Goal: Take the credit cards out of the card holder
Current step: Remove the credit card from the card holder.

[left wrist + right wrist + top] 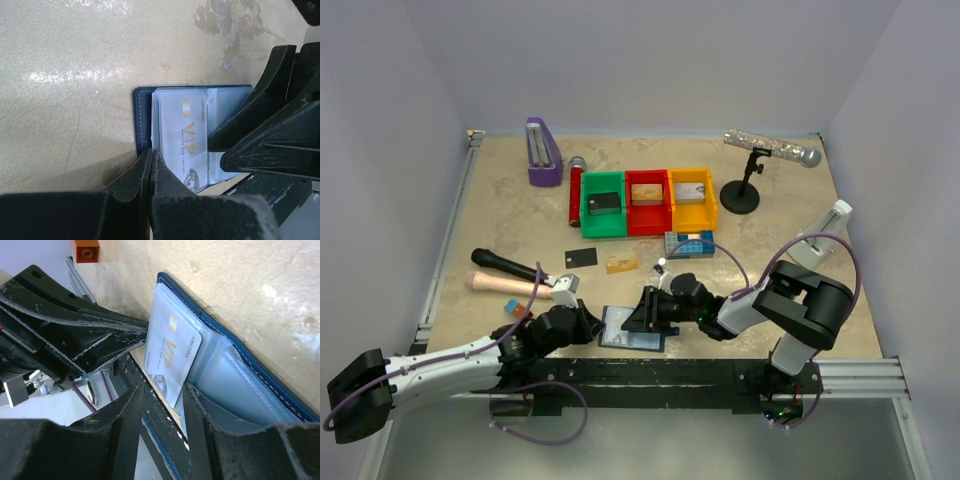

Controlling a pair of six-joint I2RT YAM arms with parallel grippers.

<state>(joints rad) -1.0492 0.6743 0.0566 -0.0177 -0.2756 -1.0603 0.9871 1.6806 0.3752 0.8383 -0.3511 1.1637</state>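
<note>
**Pinch on one side, gap on the other**

Your left claw (151,151) is pinched tight on the edge of the open card holder (633,328), at the counter's (520,215) near edge. Your right claw (164,386) stands half open, straddling the silver VIP card (182,135) in its clear pocket.

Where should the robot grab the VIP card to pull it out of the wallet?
Probably the long side of the card that faces the middle of the open wallet. Come from that edge: the card is thin and lies flat, and the open right hand flanks that side.
</note>
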